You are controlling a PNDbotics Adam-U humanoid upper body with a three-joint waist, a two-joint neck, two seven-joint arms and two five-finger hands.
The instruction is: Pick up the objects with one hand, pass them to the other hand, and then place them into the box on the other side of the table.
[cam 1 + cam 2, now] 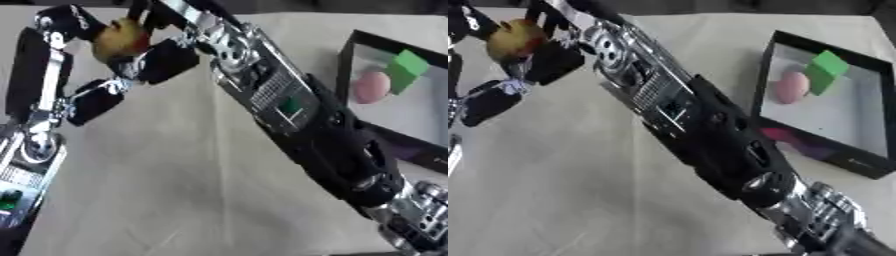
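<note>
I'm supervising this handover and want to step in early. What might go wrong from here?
1. The yellowish round object sits between both robot hands, left robot hand and right robot hand; a mistimed release may drop it on the table.
2. The box already holds a pink object and a green block, so the round one might bounce off them.

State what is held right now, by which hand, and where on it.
A yellow-red fruit sits between both hands at the table's far left: left hand curled round its left side, right hand against its right. Which bears it cannot be told.

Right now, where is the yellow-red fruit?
The yellow-red fruit sits at the upper left, above the table, between the left hand and the right hand.
</note>
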